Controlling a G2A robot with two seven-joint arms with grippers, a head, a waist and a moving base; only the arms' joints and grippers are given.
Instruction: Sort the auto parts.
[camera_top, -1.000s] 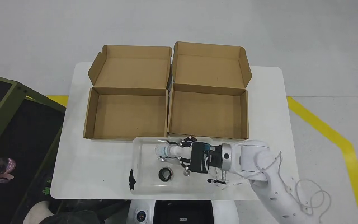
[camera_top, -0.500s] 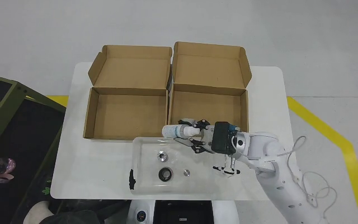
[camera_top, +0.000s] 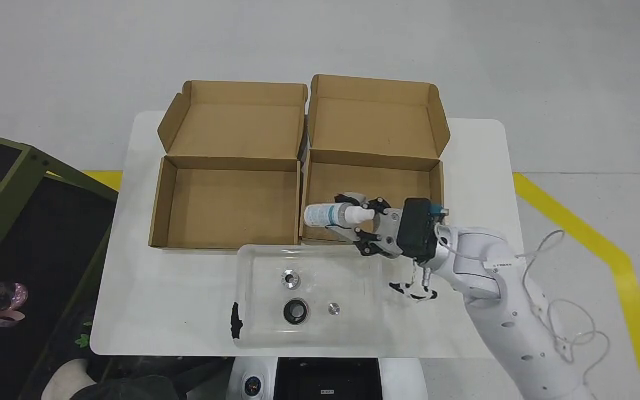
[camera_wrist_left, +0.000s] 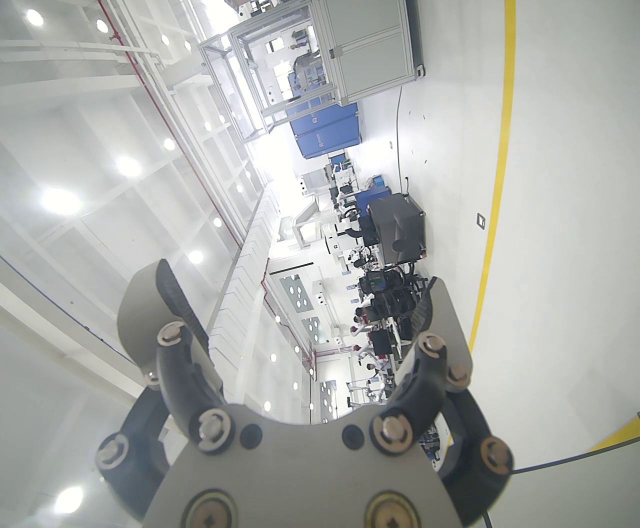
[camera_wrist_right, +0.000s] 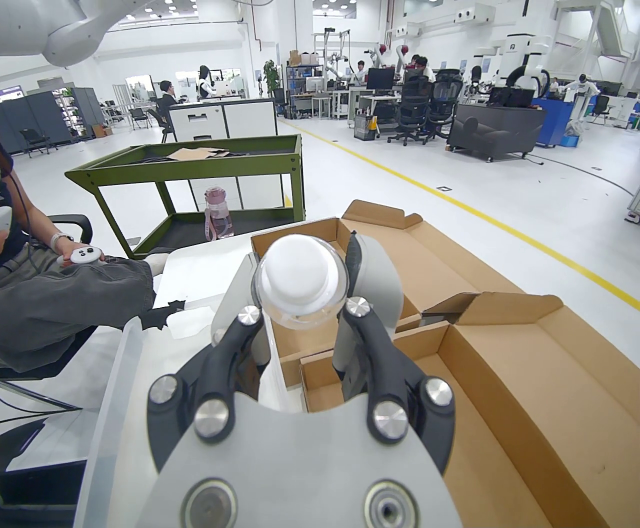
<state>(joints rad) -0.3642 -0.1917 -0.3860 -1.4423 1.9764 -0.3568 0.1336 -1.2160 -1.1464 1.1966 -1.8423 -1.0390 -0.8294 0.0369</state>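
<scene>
Right gripper (camera_wrist_right: 305, 272): fingers closed on a white bottle (camera_top: 325, 213). The bottle is held level and in line with the fingers, capped end toward the wrist. It hangs above the right box (camera_top: 385, 190), over that box's left side and close to the wall shared with the left box (camera_top: 228, 205). It is still high above the box floor.

Left gripper (camera_wrist_left: 295, 300): fingers spread wide, nothing between them, pointed away from the table (camera_top: 480, 160).

Clear tray (camera_top: 262, 262), in front of the boxes, holds a black ring (camera_top: 295, 311) and two small metal pieces (camera_top: 288, 278) (camera_top: 334, 308). Both boxes look bare.

Step in hand, as judged: placing the bottle in the right box. To do it well:
- bring it further in from the shared wall, so its far end cannot catch the cardboard;
- lower until it is just off the floor before opening, because a round body dropped from height will likely roll;
- open the fingers fully, then lift straight up.
</scene>
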